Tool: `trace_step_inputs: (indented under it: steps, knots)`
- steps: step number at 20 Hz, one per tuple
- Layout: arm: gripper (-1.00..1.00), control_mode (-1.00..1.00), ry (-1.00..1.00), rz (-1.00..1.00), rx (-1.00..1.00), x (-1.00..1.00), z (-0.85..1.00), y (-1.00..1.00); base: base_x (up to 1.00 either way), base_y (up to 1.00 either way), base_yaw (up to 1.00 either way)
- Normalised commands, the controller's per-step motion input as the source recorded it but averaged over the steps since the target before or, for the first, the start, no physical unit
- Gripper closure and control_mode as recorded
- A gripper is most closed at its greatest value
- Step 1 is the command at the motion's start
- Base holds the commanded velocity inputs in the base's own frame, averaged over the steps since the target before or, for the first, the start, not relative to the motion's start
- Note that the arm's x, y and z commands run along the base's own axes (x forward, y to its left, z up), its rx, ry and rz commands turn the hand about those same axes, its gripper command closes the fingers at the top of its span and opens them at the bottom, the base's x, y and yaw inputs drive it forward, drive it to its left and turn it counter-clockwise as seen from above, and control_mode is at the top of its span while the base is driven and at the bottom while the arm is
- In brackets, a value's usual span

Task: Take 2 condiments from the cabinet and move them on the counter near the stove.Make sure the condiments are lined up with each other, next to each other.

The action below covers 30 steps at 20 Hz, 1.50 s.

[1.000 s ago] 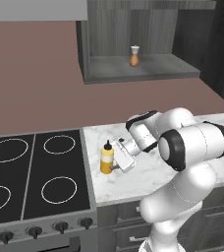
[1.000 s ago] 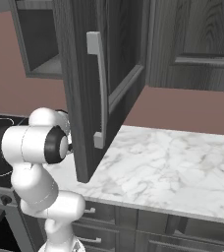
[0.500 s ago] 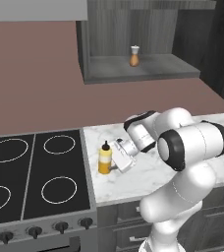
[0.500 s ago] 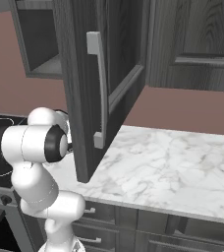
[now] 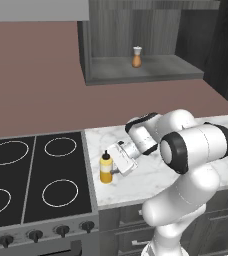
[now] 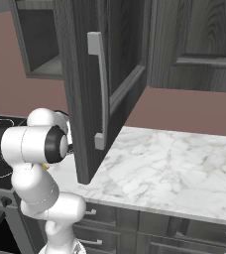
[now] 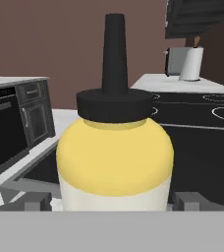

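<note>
The yellow squeeze bottle (image 5: 106, 170) with its dark nozzle stands upright on the marble counter (image 5: 156, 177), close to the right edge of the stove (image 5: 36, 175). My gripper (image 5: 113, 167) reaches in from the bottle's right at its height. In the hand view the bottle (image 7: 114, 152) stands between the fingertips (image 7: 35, 202), with a thin gap on each side, so the gripper (image 7: 112, 203) is open. The small brown shaker (image 5: 136, 57) stands on the shelf of the cabinet (image 5: 136, 76).
The cabinet's open door (image 6: 97, 99) hangs out over the counter (image 6: 174, 163) just right of my arm. Stove knobs (image 5: 36, 235) line the front below the cooktop. A white roll and a toaster (image 7: 185, 61) stand far beyond the stove (image 7: 197, 115).
The arm's upper joints have shifted slightly to the left. The bottle has come down onto the counter.
</note>
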Motion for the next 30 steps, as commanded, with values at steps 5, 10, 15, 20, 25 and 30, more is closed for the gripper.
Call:
trace_step_inputs:
  steps: [5,10,15,20,25,30]
  knots:
    - [-1.00,-1.00,0.00,0.00,0.00,-0.02,0.05,0.00,0.00,0.00,0.00]
    - [-1.00,-1.00,0.00,0.00,0.00,-0.16,0.35,-0.09,0.00,0.00,0.00]
    - [-1.00,-1.00,0.01,0.00,0.00,-0.04,0.47,-0.27,0.00,0.00,0.00]
    - [-1.00,-1.00,0.02,-0.04,0.00,-0.07,0.40,-0.24,0.00,0.00,0.00]
    - [-1.00,-1.00,0.01,-0.18,0.00,-0.01,0.24,-0.17,0.00,0.00,0.00]
    - [-1.00,-1.00,0.00,-0.29,0.00,0.00,0.12,-0.15,0.00,0.00,0.00]
